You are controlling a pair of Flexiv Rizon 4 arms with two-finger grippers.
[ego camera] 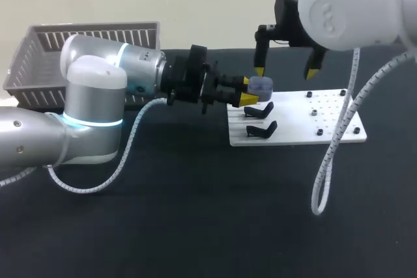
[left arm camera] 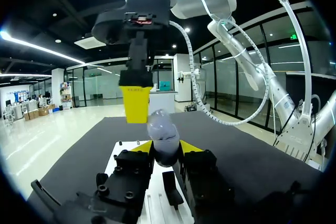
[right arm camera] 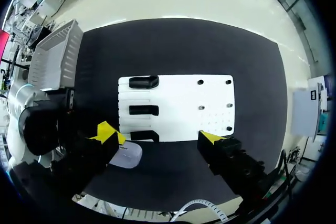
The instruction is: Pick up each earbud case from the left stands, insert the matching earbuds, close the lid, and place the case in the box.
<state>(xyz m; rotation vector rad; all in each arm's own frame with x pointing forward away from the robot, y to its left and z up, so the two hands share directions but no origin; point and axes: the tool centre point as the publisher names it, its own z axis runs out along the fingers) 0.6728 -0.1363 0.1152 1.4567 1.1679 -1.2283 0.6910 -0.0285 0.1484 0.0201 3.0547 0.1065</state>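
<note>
Left gripper (ego camera: 251,92) grips the pale lavender earbud case (ego camera: 261,84) just beside the white stand board's (ego camera: 326,125) far left corner; right gripper (ego camera: 285,71) hangs above that board, fingers spread wide

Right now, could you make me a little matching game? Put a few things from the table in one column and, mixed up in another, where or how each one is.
Things:
1. earbud case
2. basket
3. right hand
4. black stands

Places or states:
A. standing on the white board
B. open and empty, up in the air
C. clamped in the left hand
D. at the far left of the table

Pairs: 1-C, 2-D, 3-B, 4-A.
</note>
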